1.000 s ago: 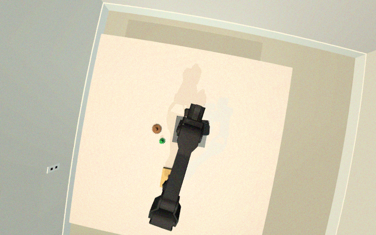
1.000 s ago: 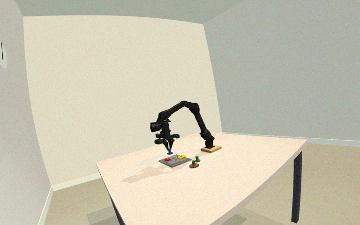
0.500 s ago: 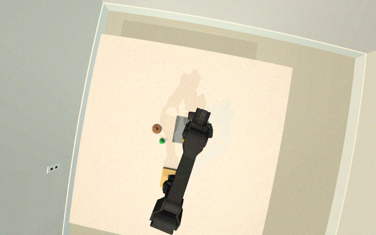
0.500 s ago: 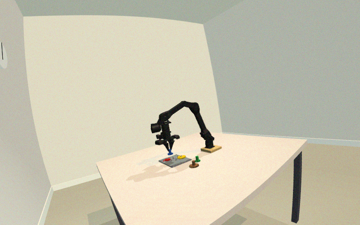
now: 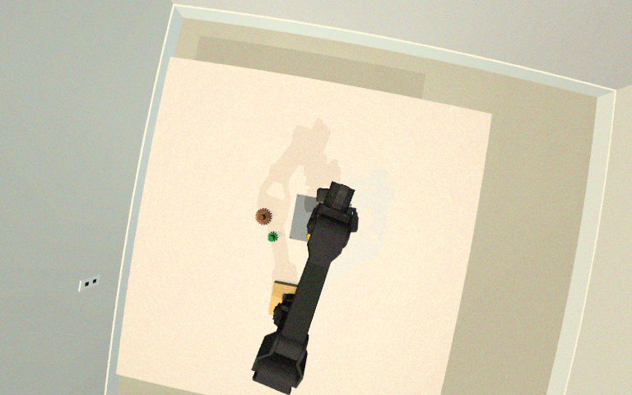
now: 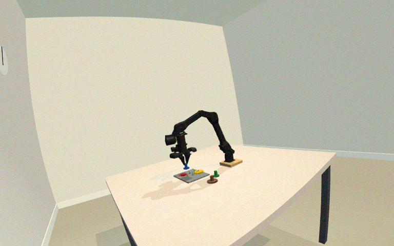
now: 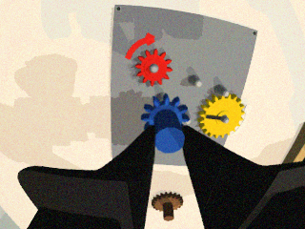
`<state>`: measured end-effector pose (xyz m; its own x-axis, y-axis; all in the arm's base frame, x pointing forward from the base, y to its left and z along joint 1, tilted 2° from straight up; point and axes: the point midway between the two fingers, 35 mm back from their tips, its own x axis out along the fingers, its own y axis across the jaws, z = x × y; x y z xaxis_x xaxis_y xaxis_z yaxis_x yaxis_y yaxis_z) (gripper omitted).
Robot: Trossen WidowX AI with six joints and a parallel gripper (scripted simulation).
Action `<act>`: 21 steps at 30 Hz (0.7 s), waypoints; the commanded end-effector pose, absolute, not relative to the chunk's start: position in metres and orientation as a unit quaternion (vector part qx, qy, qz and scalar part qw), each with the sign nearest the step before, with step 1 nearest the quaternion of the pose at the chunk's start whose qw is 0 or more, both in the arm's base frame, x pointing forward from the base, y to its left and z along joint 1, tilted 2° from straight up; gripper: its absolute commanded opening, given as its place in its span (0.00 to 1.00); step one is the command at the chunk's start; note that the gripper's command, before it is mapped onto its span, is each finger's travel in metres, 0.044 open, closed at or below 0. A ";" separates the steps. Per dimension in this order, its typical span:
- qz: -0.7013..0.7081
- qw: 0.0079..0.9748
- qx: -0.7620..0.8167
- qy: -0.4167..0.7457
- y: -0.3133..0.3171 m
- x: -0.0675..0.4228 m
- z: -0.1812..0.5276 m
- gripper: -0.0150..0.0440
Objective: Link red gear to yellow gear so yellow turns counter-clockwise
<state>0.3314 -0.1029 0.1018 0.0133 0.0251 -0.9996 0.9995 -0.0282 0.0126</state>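
Note:
My gripper (image 6: pixel 185 164) (image 7: pixel 168 132) is shut on the blue gear (image 6: pixel 186 167) (image 7: pixel 170 139) by its knob and holds it above the grey board (image 6: pixel 188 180) (image 7: pixel 126 155). The red gear (image 6: pixel 182 174) (image 7: pixel 153 73) sits on a peg beside the red arrow. The yellow gear (image 5: pixel 308 237) (image 6: pixel 198 171) (image 7: pixel 216 125) with a black stripe sits on another peg. Empty pegs show between them in the wrist view; the blue gear hides part of the board there. A brown gear (image 5: pixel 263 216) (image 6: pixel 212 181) (image 7: pixel 167 201) and a green gear (image 5: pixel 272 237) (image 6: pixel 215 174) stand on the table.
The arm (image 5: pixel 304 298) (image 6: pixel 216 127) reaches over the board from its wooden base (image 5: pixel 281 290) (image 6: pixel 231 163) and hides much of the board in the top view. The brown and green gears stand close together beside the board. The arm's shadow falls across the board and table.

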 end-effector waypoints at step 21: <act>-0.444 0.541 0.461 0.545 -0.103 0.331 0.078 0.25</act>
